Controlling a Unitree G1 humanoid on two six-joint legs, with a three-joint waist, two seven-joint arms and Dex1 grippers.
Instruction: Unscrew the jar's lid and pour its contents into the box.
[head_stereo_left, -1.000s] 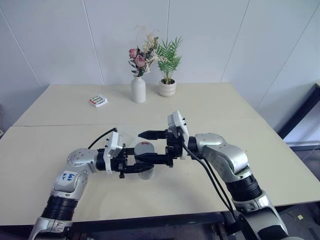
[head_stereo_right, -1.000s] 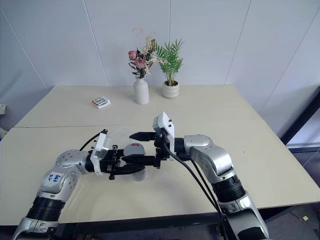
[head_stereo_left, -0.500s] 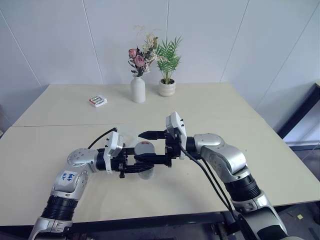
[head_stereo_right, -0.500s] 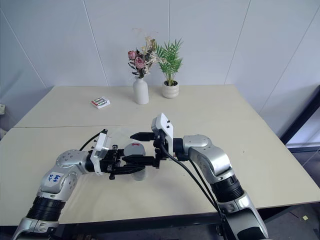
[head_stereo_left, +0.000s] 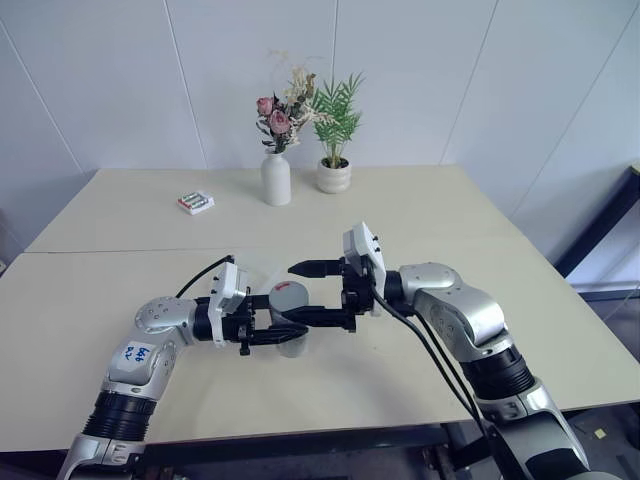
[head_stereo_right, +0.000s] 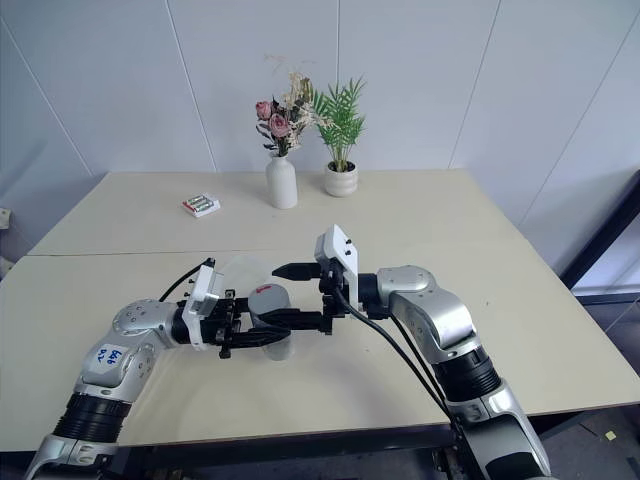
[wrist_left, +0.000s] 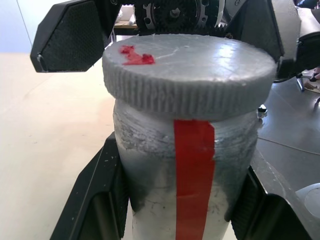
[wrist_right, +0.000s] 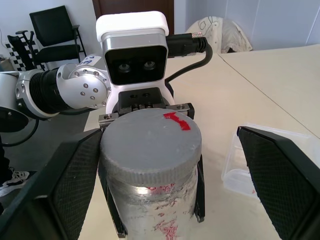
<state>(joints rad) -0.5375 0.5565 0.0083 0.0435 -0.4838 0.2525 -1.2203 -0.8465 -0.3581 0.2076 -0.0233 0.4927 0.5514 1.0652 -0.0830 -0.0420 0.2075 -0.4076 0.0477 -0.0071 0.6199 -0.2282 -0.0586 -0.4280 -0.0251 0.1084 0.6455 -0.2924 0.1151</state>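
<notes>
My left gripper pinches the jar upright above the table, its lid on, while my right gripper stands spread wide either side of that lid, the box lying just beside the jar

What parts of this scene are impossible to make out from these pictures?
- The jar's contents: left wrist view, hidden by the lid and the opaque wall.
- The jar's bottom: left wrist view, cut off by the picture's edge.
- The box: right wrist view, partly behind the right end effector's finger; left eye view, mostly behind the left end effector and jar.
- The packet: left eye view, too small to tell what it holds.
</notes>
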